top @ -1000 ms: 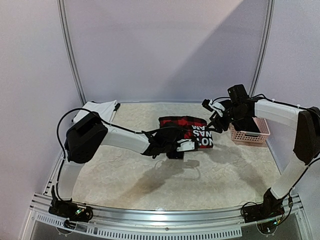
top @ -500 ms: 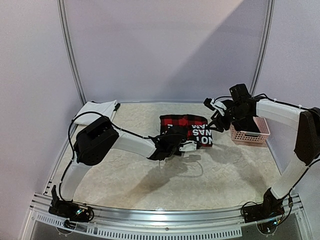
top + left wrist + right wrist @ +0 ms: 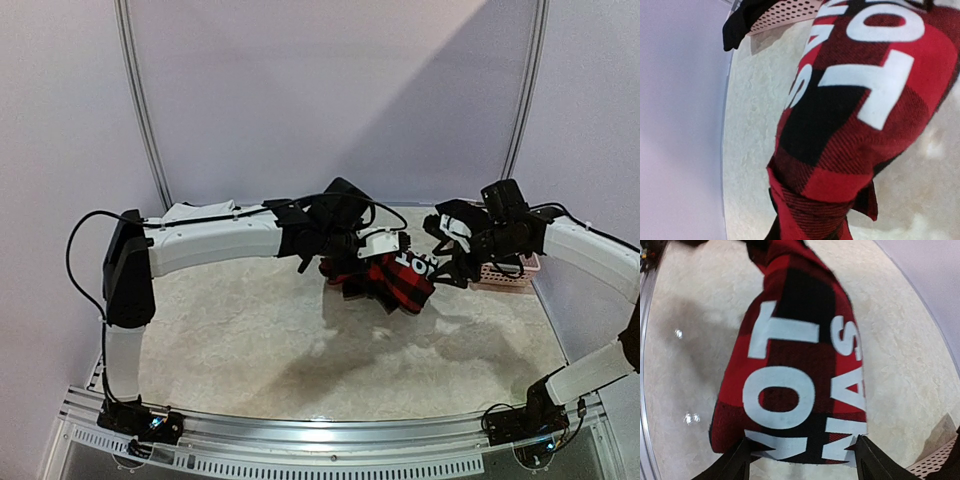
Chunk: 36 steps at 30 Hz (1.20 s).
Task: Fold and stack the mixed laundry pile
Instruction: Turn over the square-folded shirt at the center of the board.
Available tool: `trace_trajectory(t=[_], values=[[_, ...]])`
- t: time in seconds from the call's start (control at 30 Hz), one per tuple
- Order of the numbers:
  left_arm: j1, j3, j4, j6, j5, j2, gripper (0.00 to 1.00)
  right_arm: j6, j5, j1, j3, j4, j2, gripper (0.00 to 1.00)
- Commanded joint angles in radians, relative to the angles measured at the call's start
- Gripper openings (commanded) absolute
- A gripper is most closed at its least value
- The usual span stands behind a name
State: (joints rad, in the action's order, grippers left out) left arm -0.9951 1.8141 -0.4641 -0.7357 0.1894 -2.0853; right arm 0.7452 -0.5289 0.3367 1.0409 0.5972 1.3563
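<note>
Red-and-black checked flannel shirt (image 3: 385, 282) aloft over mid-table, clear of the pale marbled table (image 3: 250, 340), sagging in a crumpled swag between the two arms. Left gripper (image 3: 342, 258) at the shirt's left end, clamped on bunched fabric. Its fingers buried in cloth in both the top and left wrist views. Through the left wrist camera: cloth gathered tight at bottom of frame, fanning out upward, big white block letters across the checks. Right gripper (image 3: 802, 461) at the shirt's lettered right end, fingers (image 3: 737, 462) spread wide, one on either side of the hem, lettered edge lying between them, no pinch evident. From above, right gripper touching or just beside the shirt's lower right corner; cannot tell which. Pink perforated basket (image 3: 512, 268) at right rear of table, mostly hidden behind the right arm. A corner of it also showing at the top of the left wrist view. Folded white cloth (image 3: 195, 214) at back left corner of table, well apart from the shirt. Shirt's shadow on the table below it.
</note>
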Motion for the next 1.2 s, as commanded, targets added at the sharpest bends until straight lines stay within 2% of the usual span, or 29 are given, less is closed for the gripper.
trace_trajectory(t=[0.0, 0.33, 0.5, 0.7, 0.77, 0.87, 1.0, 1.03, 1.1, 1.17], values=[[0.016, 0.072, -0.228, 0.141, -0.129, 0.008, 0.00, 0.076, 0.049, 0.069, -0.100, 0.014, -0.064, 0.73], [0.016, 0.140, -0.338, 0.173, -0.158, -0.011, 0.00, -0.027, 0.021, 0.168, -0.078, 0.045, -0.122, 0.82], [0.016, 0.159, -0.358, 0.192, -0.172, -0.009, 0.00, -0.090, -0.005, 0.175, -0.056, 0.052, -0.119, 0.88], [0.036, 0.302, -0.488, 0.247, -0.268, -0.050, 0.00, -0.117, -0.006, 0.150, 0.019, 0.100, -0.139, 0.91], [0.067, 0.381, -0.531, 0.327, -0.347, -0.069, 0.00, -0.110, -0.014, 0.122, 0.053, 0.122, -0.163, 0.92], [0.163, 0.483, -0.564, 0.474, -0.538, -0.120, 0.00, -0.117, -0.043, 0.065, 0.088, 0.136, -0.187, 0.92], [0.320, 0.685, -0.585, 0.742, -0.814, -0.303, 0.00, -0.123, -0.047, 0.026, 0.103, 0.125, -0.190, 0.92], [0.367, 0.665, -0.524, 0.911, -0.882, -0.322, 0.00, -0.129, -0.049, 0.023, 0.102, 0.119, -0.187, 0.92], [0.458, 0.487, -0.234, 1.233, -0.971, -0.342, 0.00, -0.147, -0.061, 0.021, 0.098, 0.108, -0.175, 0.92], [0.519, 0.367, -0.098, 1.409, -0.970, -0.349, 0.01, -0.159, -0.079, 0.021, 0.092, 0.103, -0.170, 0.92]])
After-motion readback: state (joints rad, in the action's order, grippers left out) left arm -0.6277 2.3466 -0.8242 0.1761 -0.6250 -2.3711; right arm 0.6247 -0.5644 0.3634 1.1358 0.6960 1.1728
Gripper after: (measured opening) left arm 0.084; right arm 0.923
